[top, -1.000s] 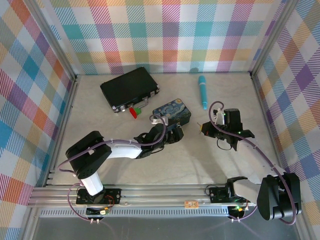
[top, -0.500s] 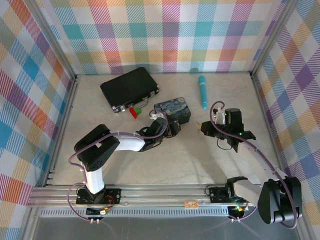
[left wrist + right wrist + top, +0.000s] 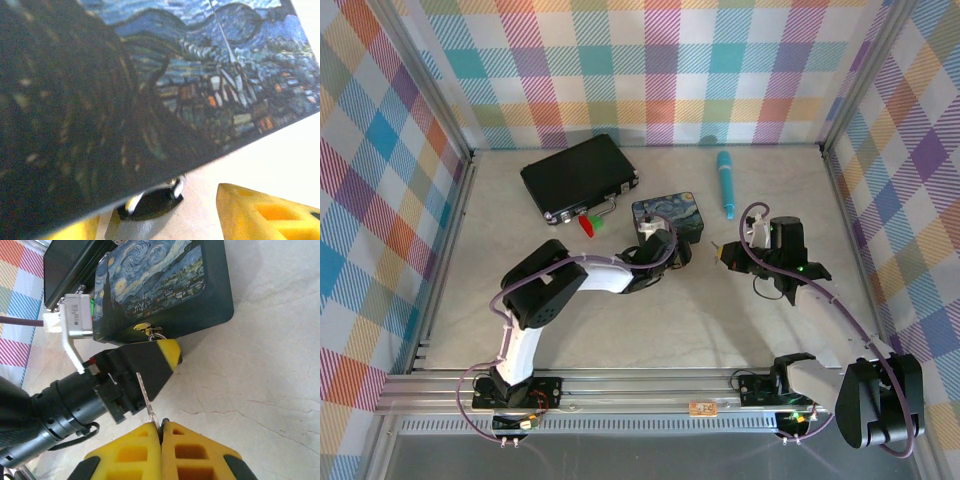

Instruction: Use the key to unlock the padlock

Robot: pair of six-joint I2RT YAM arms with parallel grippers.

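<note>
Both arms meet at the tin [image 3: 150, 280]: the right pincer [image 3: 161, 429] pinches the key [image 3: 145, 396], blade aimed toward the padlock [image 3: 153, 332] by the tin's wall, flanked by the left pincer [image 3: 155, 212], jaws parted.

No words, numbers or brand marks can be read anywhere. The white plug [image 3: 77, 315] just beside the tin [image 3: 160, 275] carries faint marks too small to make out. The tin's lid bears a painted night-sky picture, not lettering.
</note>
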